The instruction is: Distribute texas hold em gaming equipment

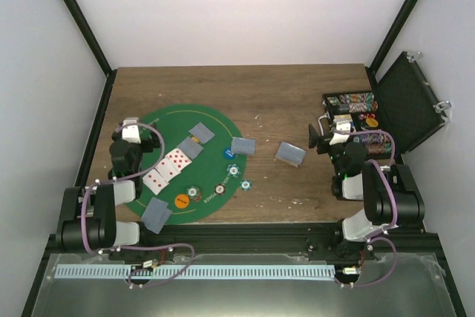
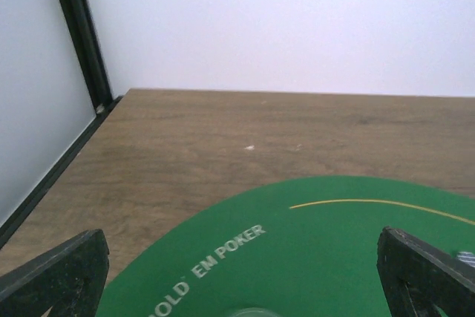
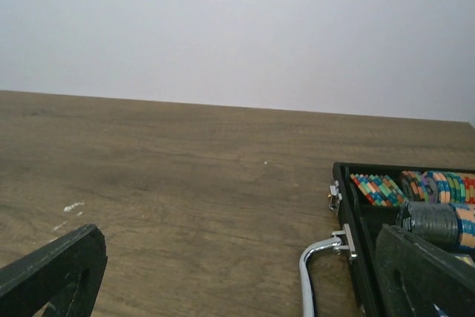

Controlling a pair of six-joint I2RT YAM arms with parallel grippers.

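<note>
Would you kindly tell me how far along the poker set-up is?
Done: face-up cards, face-down cards and loose chips lie on or beside the green mat. In hand: nothing; left gripper and right gripper are open, empty. Left: racked chips sit in the black case.

Matt wood table [image 3: 185,183]; green felt mat [image 2: 334,257]; shiny metal handle [image 3: 304,287].

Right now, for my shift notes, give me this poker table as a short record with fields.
left gripper: open, empty, at green mat far-left edge
right gripper: open, empty, beside black case
face-up cards: row on mat
face-down cards: several on mat, stray card on wooden table
loose chips: near mat's curved edge
case: open, racked chips inside
</note>
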